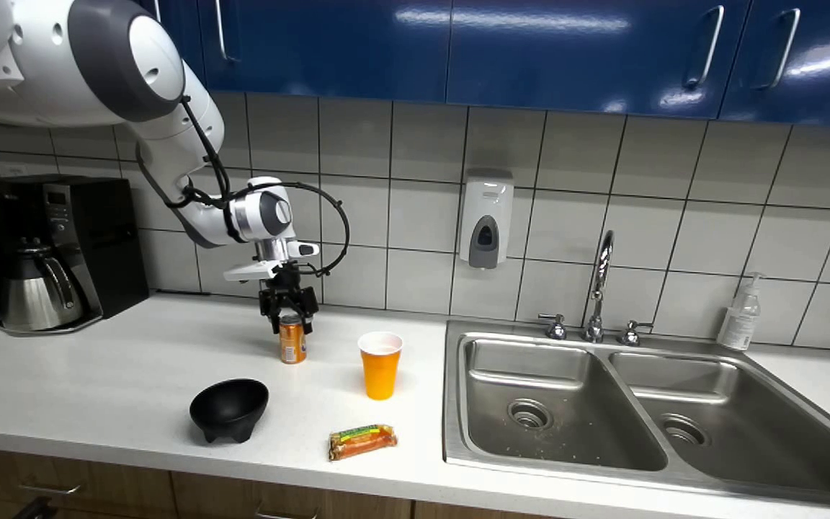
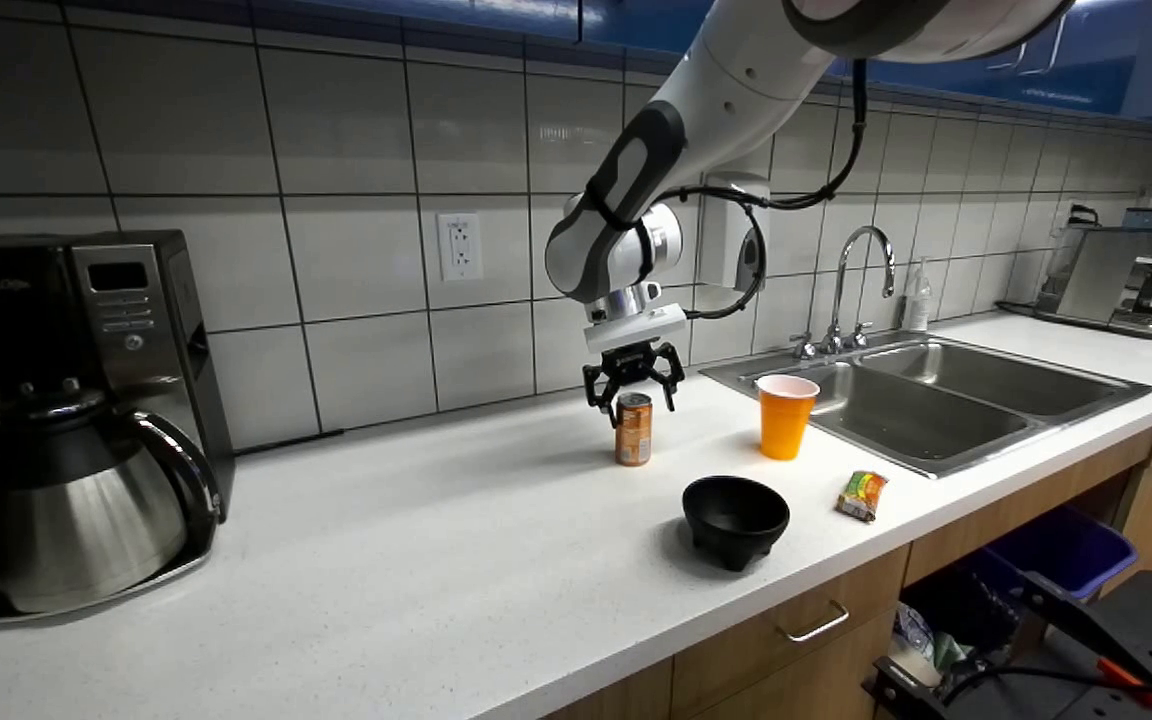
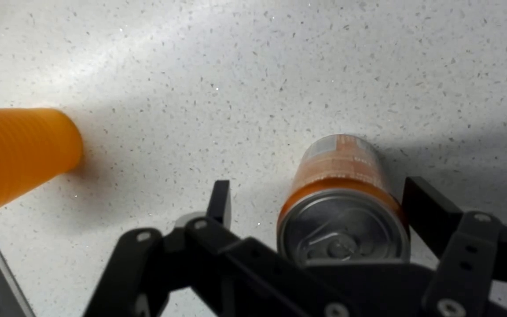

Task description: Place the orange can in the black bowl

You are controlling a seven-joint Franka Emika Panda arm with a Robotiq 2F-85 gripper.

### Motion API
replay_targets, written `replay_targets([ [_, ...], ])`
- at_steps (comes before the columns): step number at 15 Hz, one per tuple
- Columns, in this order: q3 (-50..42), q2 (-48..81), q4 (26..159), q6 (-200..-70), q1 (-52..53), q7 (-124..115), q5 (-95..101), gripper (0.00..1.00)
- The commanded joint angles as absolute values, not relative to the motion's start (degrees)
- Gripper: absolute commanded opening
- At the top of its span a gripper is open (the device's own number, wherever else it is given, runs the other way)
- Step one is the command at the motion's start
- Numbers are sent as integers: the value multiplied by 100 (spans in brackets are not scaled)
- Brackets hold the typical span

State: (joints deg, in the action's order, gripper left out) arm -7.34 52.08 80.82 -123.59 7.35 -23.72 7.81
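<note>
The orange can (image 1: 292,346) stands upright on the white counter; it also shows in an exterior view (image 2: 634,440) and in the wrist view (image 3: 341,171), where its silvery top faces the camera. My gripper (image 3: 317,185) is open, pointing down around the can's upper part. In the wrist view the can lies close to the right finger, perhaps touching it, and a clear gap separates it from the left finger. The gripper also shows in both exterior views (image 1: 292,323) (image 2: 642,410). The black bowl (image 1: 230,407) stands near the counter's front edge (image 2: 734,520), out of the wrist view.
An orange cup (image 1: 380,367) stands beside the can, toward the sink (image 1: 454,404); it shows at the left of the wrist view (image 3: 20,154). A snack bar (image 1: 362,441) lies near the front edge. A coffee maker (image 2: 96,400) stands against the wall.
</note>
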Motion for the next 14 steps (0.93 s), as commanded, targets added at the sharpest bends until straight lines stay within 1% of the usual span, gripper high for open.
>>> replay_targets([
  [1, -655, 5146, 8207, -12567, 675, -2257, 676, 100],
  [7, -666, 5144, 8337, -12956, 658, -2219, 650, 100],
  [14, -691, 5153, 8378, -12905, 681, -2122, 709, 100],
])
